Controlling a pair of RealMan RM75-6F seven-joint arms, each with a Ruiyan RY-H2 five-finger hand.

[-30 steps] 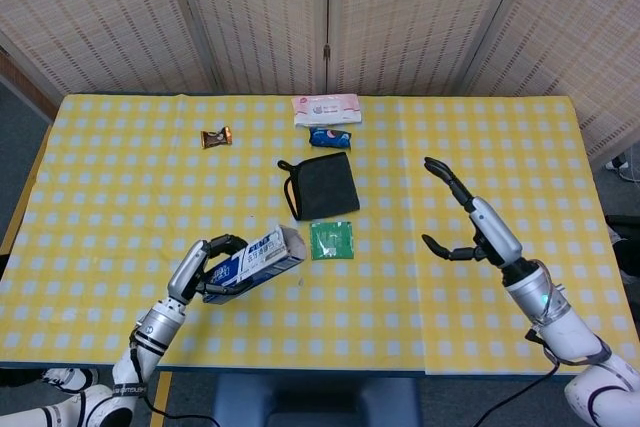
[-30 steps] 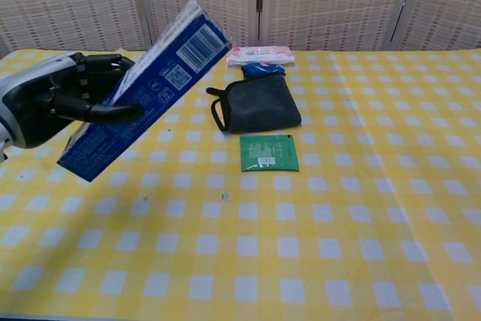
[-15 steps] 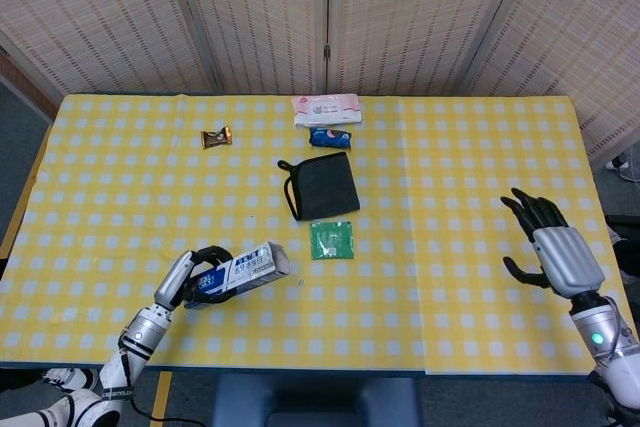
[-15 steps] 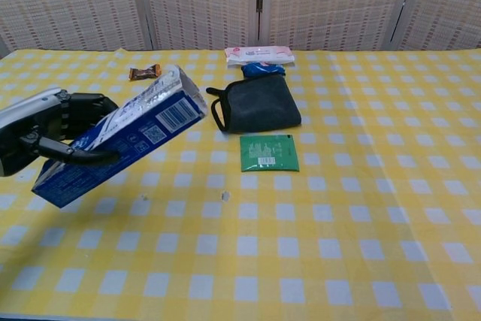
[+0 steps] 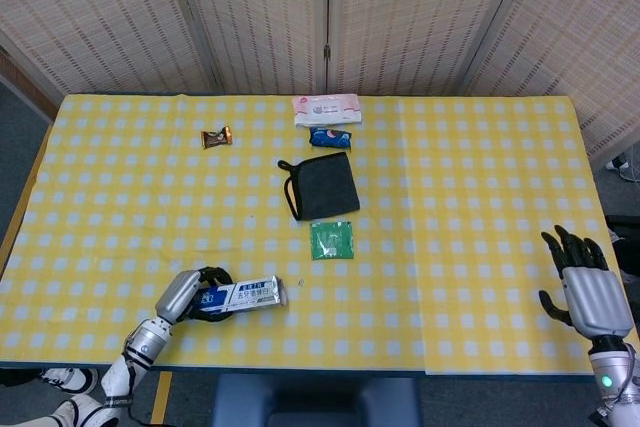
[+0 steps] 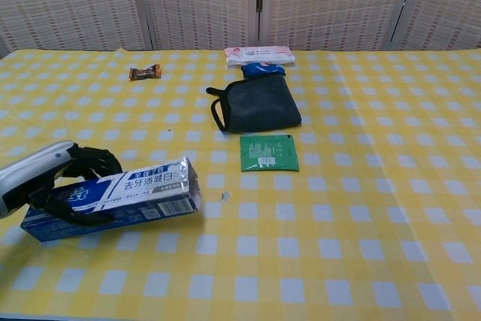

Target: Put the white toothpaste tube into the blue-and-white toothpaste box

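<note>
The blue-and-white toothpaste box (image 5: 243,295) (image 6: 113,196) is held just over the yellow checked table near the front left, its open end pointing right. My left hand (image 5: 183,294) (image 6: 46,177) grips its left end, dark fingers curled around it. No white toothpaste tube shows in either view. My right hand (image 5: 585,285) hovers at the table's front right corner with fingers spread and nothing in it; the chest view does not show it.
A black pouch (image 5: 320,187) (image 6: 258,104) sits mid-table, with a green packet (image 5: 331,240) (image 6: 268,152) just in front of it. Behind lie a blue packet (image 5: 330,136), a pink-and-white wipes pack (image 5: 326,108) and a wrapped candy (image 5: 216,137).
My left hand has lowered the tilted box almost to the table at the front left. My right hand has drawn back to the front right corner.
</note>
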